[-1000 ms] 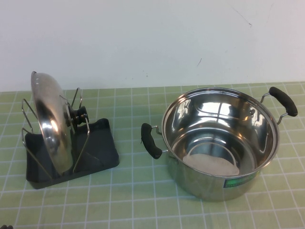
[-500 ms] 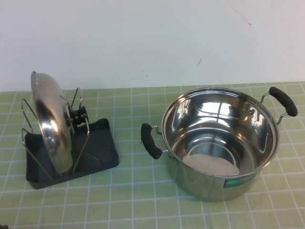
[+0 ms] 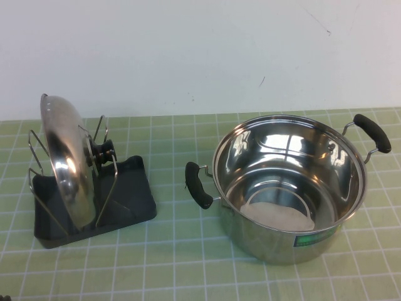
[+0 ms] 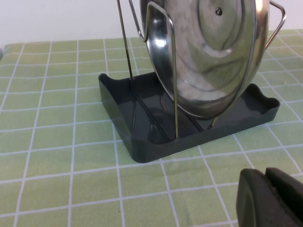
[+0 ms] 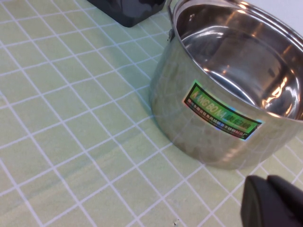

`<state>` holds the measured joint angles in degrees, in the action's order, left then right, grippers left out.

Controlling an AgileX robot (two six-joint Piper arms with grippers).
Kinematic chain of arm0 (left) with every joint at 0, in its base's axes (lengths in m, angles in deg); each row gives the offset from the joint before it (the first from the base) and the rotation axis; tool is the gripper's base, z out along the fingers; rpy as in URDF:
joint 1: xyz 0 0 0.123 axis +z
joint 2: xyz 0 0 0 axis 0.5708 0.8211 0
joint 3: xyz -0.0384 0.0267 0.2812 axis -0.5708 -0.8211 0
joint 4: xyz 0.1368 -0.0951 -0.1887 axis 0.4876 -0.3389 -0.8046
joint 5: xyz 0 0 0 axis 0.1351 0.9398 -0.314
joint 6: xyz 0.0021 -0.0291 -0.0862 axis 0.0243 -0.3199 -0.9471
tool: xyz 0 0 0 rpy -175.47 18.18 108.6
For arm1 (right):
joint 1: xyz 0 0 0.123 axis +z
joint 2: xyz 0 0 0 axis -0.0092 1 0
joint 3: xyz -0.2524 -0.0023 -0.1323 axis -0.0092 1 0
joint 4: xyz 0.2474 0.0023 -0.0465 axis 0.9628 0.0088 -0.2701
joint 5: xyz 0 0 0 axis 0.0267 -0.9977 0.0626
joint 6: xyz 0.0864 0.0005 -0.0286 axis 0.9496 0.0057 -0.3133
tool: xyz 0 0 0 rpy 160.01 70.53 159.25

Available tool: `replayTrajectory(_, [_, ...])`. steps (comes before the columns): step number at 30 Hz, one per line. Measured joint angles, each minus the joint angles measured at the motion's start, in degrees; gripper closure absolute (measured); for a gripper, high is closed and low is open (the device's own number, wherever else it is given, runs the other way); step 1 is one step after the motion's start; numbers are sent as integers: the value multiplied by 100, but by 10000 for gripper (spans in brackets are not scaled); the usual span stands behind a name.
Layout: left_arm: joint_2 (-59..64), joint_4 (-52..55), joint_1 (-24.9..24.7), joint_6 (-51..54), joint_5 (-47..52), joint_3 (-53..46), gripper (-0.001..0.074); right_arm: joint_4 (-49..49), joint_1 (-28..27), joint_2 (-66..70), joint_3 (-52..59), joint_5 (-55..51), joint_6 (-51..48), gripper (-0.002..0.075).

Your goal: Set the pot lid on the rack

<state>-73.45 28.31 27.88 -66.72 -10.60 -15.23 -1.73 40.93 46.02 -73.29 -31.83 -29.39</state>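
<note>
Both end effectors, left (image 4: 272,198) & right (image 5: 274,201): matte black, rounded.

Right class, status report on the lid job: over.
Left claw shut, backed off near rack. Right claw shut, beside pot. Pot lid upright in rack. Nothing obstructing.

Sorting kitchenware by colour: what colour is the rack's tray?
Dark grey; the rack shows best in the left wrist view, holding the pot lid.

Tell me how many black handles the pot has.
2. One handle sticks out on the pot's side toward the rack, the other handle on its far right rim. Left gripper and right gripper are shut, holding nothing.
</note>
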Motion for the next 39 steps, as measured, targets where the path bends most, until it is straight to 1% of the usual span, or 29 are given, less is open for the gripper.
replayTrajectory(7, [0,0,0,0,0,0,736,0,0,0,0,0,0,727])
replayTrajectory(11, [0,0,6,0,0,0,736,-162,0,0,0,0,0,727])
replayTrajectory(14, [0,0,6,0,0,0,736,-185,-220,-54,0,0,0,727])
replayTrajectory(16, [0,0,14,0,0,0,736,-185,-622,-151,55,102,0,727])
replayTrajectory(18, [0,0,14,0,0,0,736,-185,-1148,-300,204,366,0,727])
replayTrajectory(21, [0,0,14,0,0,0,736,-47,-2211,-674,607,875,0,727])
replayTrajectory(24, [0,0,14,0,0,0,736,292,-3255,-1025,996,1150,-11,727])
replayTrajectory(27, [0,0,14,0,9,0,736,453,-3982,-1113,1308,1263,-11,727])
replayTrajectory(30, [0,0,14,0,9,0,736,475,-4453,-1128,1637,1331,32,727])
replayTrajectory(33, [0,0,14,0,9,0,736,486,-4755,-1131,1823,1352,249,727])
replayTrajectory(39, [0,0,14,0,12,0,736,466,-4888,-1141,1823,1372,338,727])
